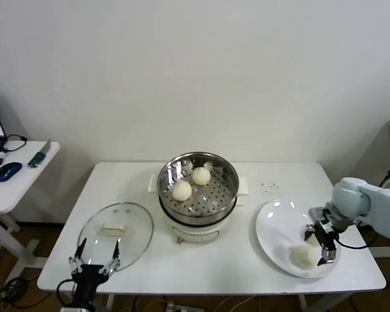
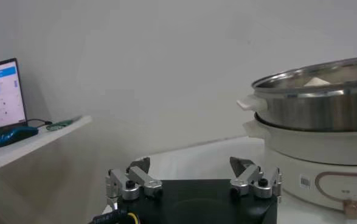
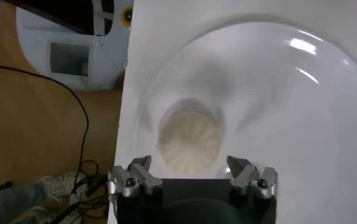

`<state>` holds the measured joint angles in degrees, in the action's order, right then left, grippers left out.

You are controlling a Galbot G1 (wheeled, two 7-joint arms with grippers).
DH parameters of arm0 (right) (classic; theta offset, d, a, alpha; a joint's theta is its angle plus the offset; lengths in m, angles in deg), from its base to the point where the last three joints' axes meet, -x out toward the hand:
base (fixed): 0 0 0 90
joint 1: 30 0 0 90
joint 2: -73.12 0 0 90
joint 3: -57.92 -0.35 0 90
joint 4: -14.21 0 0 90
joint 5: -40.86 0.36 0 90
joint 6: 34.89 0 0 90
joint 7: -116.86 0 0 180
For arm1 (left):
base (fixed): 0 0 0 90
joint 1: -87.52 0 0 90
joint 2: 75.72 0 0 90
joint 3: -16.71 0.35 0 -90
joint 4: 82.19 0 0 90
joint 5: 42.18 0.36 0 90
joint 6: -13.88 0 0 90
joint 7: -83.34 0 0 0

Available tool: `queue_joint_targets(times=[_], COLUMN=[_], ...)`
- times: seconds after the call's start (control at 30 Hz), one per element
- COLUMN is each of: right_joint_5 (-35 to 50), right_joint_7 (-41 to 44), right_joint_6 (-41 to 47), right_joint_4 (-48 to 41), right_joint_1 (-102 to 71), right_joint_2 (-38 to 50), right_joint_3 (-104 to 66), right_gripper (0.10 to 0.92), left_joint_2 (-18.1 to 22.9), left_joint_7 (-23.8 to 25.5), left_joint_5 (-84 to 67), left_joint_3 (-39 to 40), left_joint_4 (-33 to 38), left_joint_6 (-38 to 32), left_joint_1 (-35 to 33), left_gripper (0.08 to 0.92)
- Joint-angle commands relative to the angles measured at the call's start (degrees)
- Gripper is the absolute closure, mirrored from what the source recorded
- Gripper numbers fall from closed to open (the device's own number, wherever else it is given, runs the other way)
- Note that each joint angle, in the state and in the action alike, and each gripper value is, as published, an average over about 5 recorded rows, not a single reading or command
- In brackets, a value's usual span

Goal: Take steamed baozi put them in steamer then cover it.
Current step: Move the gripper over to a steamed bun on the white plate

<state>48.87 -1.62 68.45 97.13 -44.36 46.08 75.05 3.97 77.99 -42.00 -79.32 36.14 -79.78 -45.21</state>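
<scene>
Baozi: four show in all. Two lie in the steamer [image 1: 197,188], one [image 1: 181,190] toward its left front and one [image 1: 201,175] just behind and to the right of it, close together but apart. The third baozi [image 1: 305,256] sits near the front edge of the plate [image 1: 276,227] on the right part of the table [image 1: 273,175]; in the right wrist view it [image 3: 188,142] shows fine pleats fanning out from its middle. The fourth lies just behind it on the plate, partly hidden by the right gripper.

The steamer is a shiny steel basket with a holed floor, standing mid-table on a white pot base [image 1: 195,233]. The left wrist view shows a small label and an outlined panel on the base [image 2: 324,176], but nothing on them can be read.

One cover [image 1: 116,234] lies flat on the table to the steamer's left front, its cream handle [image 1: 114,228] facing up.

The right gripper [image 1: 322,246] hangs over the plate right next to the third baozi. Its fingers [image 3: 135,178] are spread wide with the bun lying between them; they hold nothing, and whether a tip touches the bun cannot be told.

The left gripper [image 1: 94,260] waits at the table's front left edge, just before the cover, its fingers [image 2: 132,181] spread wide and empty.

A side desk [image 1: 16,179] at the far left carries a laptop [image 2: 0,91] with a lit screen, its writing too small to read, and a blue mouse [image 1: 8,171].
</scene>
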Motion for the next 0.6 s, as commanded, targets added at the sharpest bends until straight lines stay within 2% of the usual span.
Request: queue_joint_targets(times=[0.03, 0.47, 0.6], right_joint_5=[-1.29, -0.89, -1.2], right_joint_7=[-0.8, 0.3, 0.52], right_joint_6=[0.19, 0.57, 0.51], right_joint_4=[-2.54, -3.48, -3.78], right_joint_1=[-6.57, -6.63, -6.45], right_joint_2=[-2.4, -3.62, -3.69], right_joint_3=[-5.07, -4.49, -4.56], right_gripper=[0.203, 0.203, 0.226], left_joint_2=[0.04, -0.08, -0.1], left_joint_7=[-0.02, -0.11, -0.12], left_joint_5=[0.39, 1.43, 1.43], left_joint_3=[0.0, 0.06, 0.06], left_joint_4=[-0.21, -0.33, -0.3], left_joint_6=[-0.09, -0.06, -0.03], left_joint_1=[-0.09, 0.2, 0.24], left_gripper=[0.177, 0.177, 0.177])
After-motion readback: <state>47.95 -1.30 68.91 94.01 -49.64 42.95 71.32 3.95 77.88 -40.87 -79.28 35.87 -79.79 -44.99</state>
